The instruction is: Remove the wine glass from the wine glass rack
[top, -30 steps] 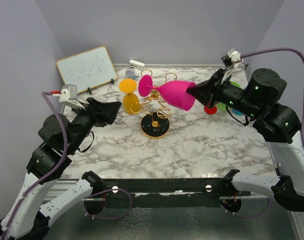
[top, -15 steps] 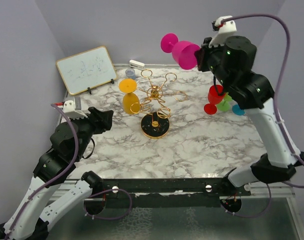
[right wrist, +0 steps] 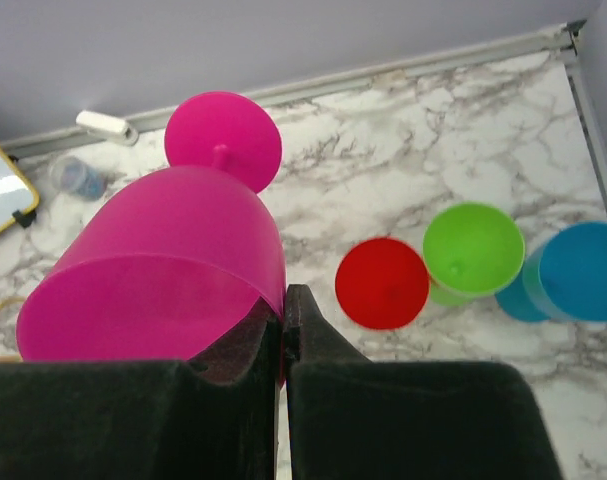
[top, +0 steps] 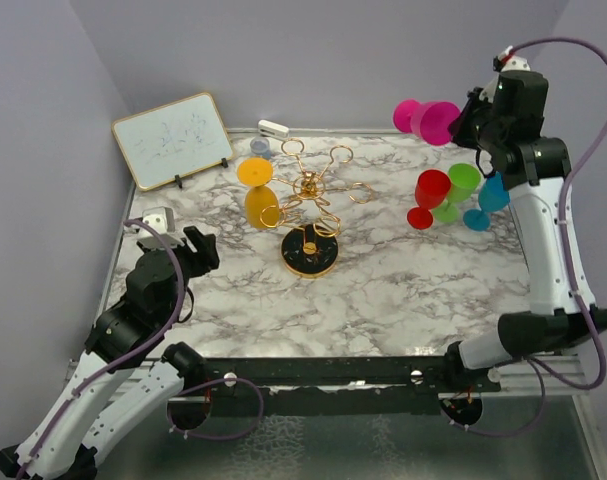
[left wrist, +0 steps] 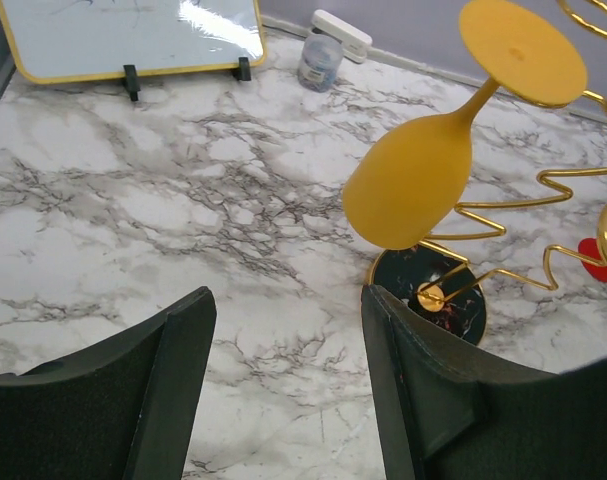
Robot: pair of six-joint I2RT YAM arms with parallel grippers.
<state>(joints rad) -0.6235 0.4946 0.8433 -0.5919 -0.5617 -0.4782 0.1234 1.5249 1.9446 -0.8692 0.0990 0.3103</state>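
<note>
My right end effector (top: 462, 122) is clamped shut on the rim of a magenta plastic wine glass (top: 428, 120). It holds the glass in the air above the far right corner of the white marble-patterned desk (top: 383, 290). The glass lies roughly sideways, its round foot pointing away from the fingers, well apart from the rack.

The gold wire wine glass rack with a round black base (top: 311, 255) stands near the middle of the desk. An orange plastic wine glass (top: 261, 195) hangs from an arm on the rack's left side, foot up and bowl down.

My left end effector (top: 205, 248) is held well above the near left part of the desk, jaws apart and holding nothing, facing the rack.

A red glass (top: 430, 195), a green glass (top: 461, 185) and a blue glass (top: 488, 200) stand together near the right edge. A gold-framed whiteboard (top: 173, 138) is propped at the far left corner.
</note>
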